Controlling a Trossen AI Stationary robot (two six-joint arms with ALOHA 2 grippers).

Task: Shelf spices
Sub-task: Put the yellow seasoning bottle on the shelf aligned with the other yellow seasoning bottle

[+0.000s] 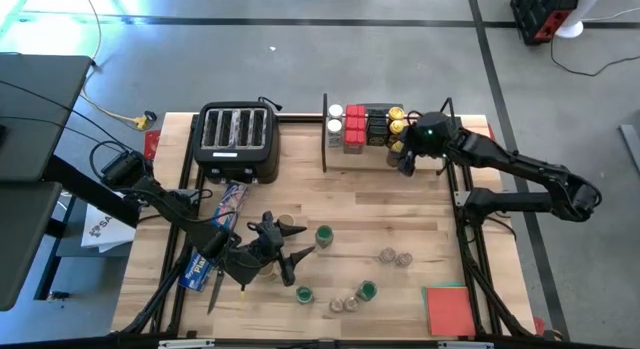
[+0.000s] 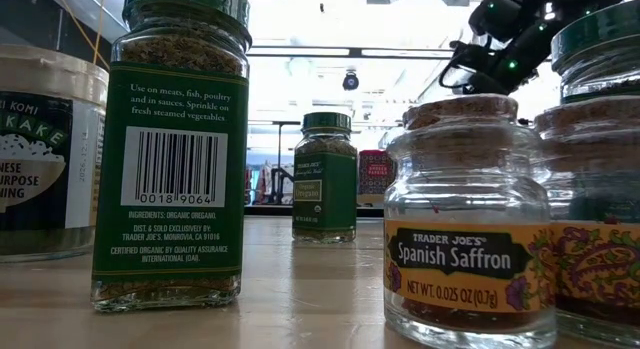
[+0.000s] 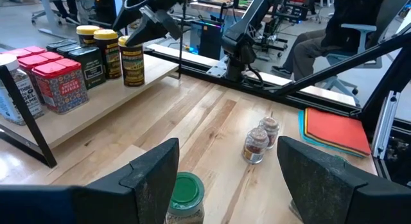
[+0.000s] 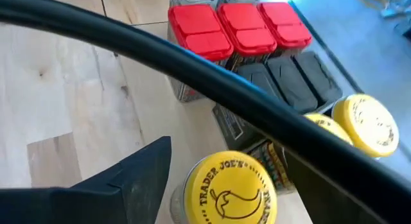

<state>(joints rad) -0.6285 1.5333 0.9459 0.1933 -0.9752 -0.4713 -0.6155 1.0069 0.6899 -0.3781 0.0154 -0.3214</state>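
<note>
R arm reaches in from the tabletop's right edge, elbow bent, forearm angled toward the back, wrist at the shelf end. Right pincer points down over a yellow-lid jar: fingers stand apart on either side of the lid, not visibly clamped on it, so jaws open around the jar, nothing lifted. Jar stands upright on the shelf board. Just beyond the pincer: two more yellow-lid jars, then a row of black boxes, then red tins, all packed side by side on the shelf. White-lid jars at the shelf's far end from the pincer.

L arm comes in from the left edge, stretched low across the tabletop, wrist near the front middle. Left pincer is partly open, holds nothing. A green-lid jar stands on the tabletop beyond and below its fingertips, not touching. Ahead of that pincer: two tiny clear jars standing together, well apart from it; a flat red pad further off. Beside the L arm: blue box, and toaster behind it.

Other green-lid jars and tiny jars stand scattered on the tabletop near the left pincer.
</note>
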